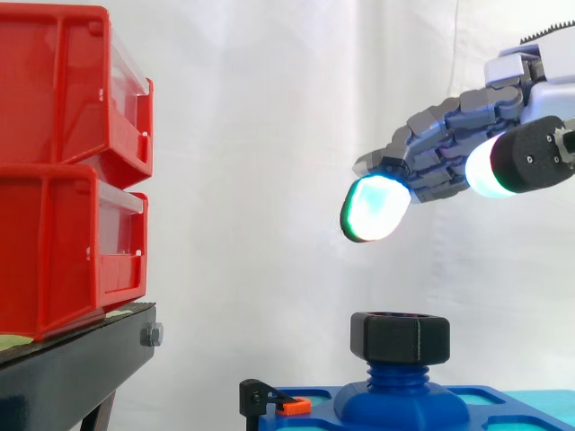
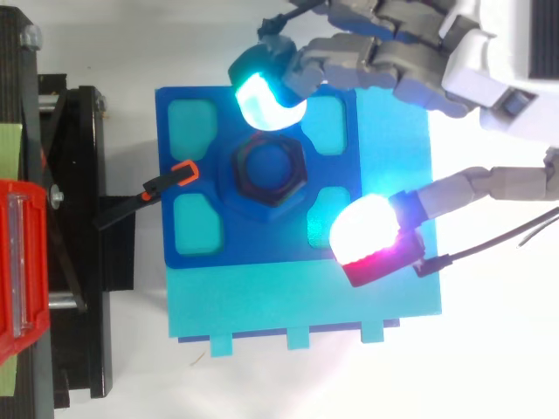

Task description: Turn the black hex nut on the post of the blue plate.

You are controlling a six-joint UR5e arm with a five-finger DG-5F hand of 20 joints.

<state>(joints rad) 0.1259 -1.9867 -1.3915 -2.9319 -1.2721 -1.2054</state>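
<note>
Just above the black hex nut, the hand hovers clear of it, reaching in from the right with fingers and thumb spread apart, holding nothing. The nut sits atop the post at the centre of the blue plate.

Black hex nut — atop blue post

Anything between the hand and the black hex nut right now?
Nothing visible. In the side view the open hand hangs above and right of the black hex nut, with only bare air between its pads and the nut. The small orange-tipped clamp sits at the blue plate's left edge, clear of that path.
</note>
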